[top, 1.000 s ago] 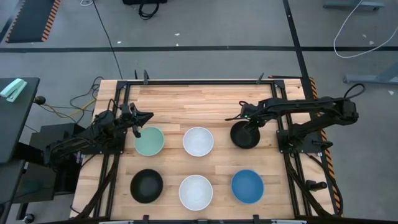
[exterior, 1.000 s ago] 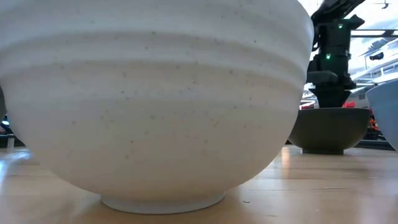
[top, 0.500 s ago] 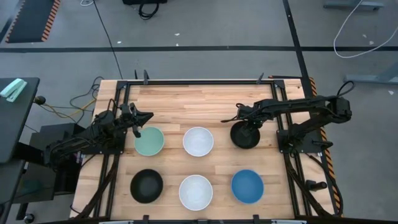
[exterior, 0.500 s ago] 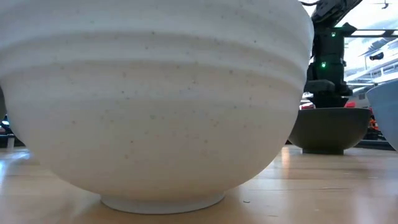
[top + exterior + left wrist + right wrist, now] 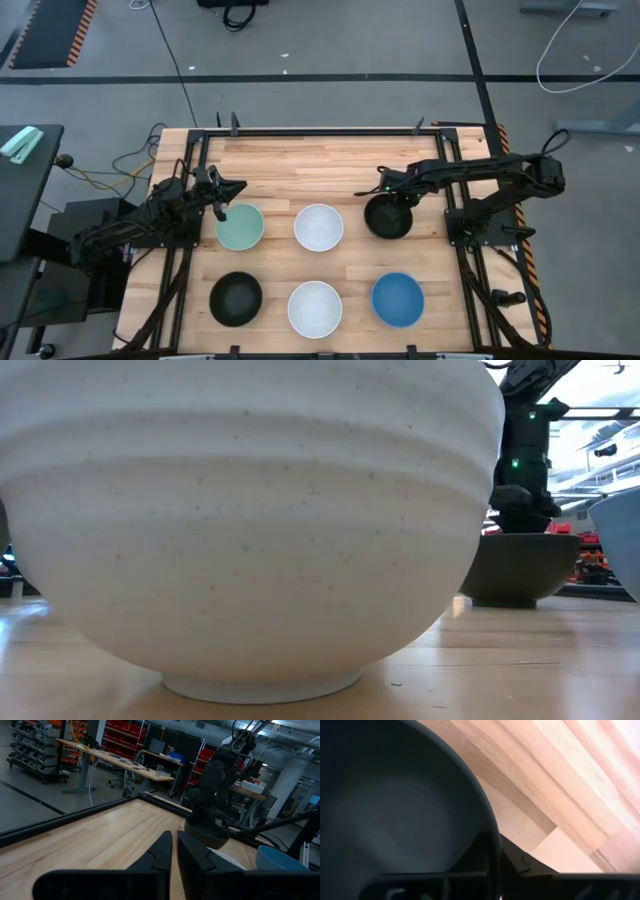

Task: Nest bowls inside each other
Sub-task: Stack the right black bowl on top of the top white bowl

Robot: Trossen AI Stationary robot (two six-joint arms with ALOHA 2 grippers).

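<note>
A workshop: red parts bins point(image 5: 116, 731), workbenches point(image 5: 107, 757), concrete floor point(image 5: 330, 35).

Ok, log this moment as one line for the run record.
right gripper: shut on rim of round black bowl, far-right | left gripper: shut, empty, beside mint green bowl | nested: none

a wooden table point(image 5: 330, 165) with a black metal frame sits on grey floor. at 11 o'clock lies a striped floor mat point(image 5: 50, 30). at 2 o'clock, a white cable point(image 5: 575, 55) loops. red storage bins point(image 5: 120, 742) line shelves behind.
</note>
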